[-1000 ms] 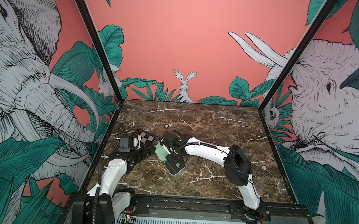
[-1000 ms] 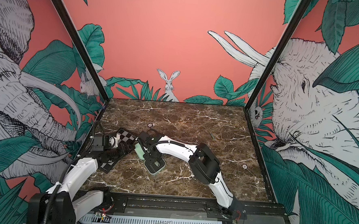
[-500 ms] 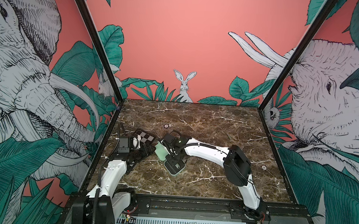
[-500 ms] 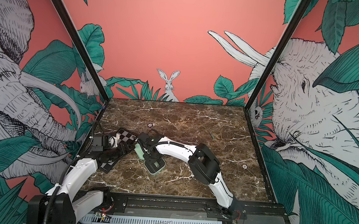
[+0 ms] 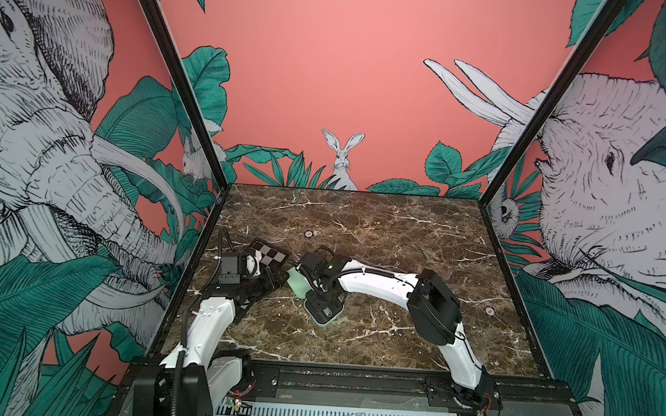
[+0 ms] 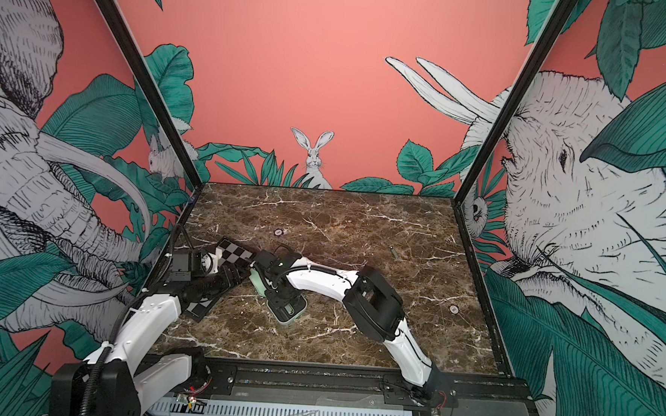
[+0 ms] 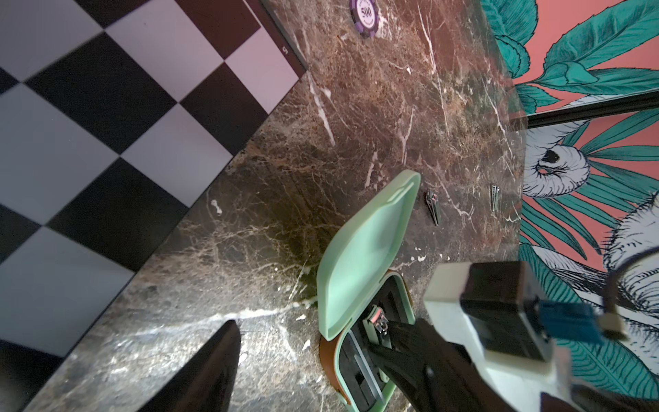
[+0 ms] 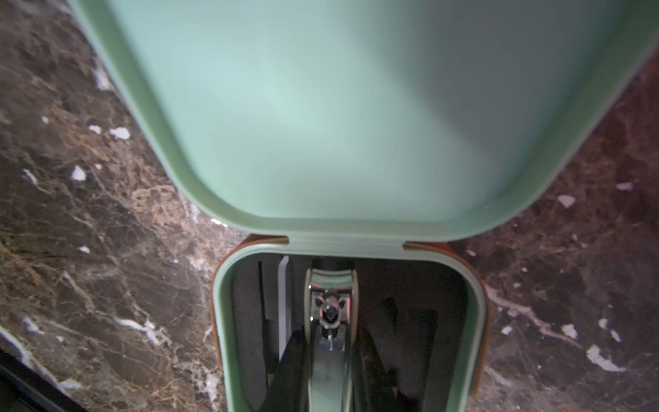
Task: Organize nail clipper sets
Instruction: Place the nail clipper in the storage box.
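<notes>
Right jaws grip clipper (image 8: 330, 323); mint case (image 8: 356, 125) open.

You are working in a robot test cell, a lab rig rather than a home. A marble-patterned counter (image 5: 361, 226) is boxed in by printed jungle walls (image 5: 330, 79) on black frame posts (image 5: 183, 91). A white left arm (image 5: 210, 324) and right arm (image 5: 378, 285) are mounted on a black rail (image 5: 353, 378) at the front. A checkered board (image 5: 268, 252) lies on the counter.

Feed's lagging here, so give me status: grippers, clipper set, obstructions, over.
Left gripper open, empty, near checkered board. Right gripper shut on nail clipper inside open mint case. Two metal tools loose on table.
</notes>
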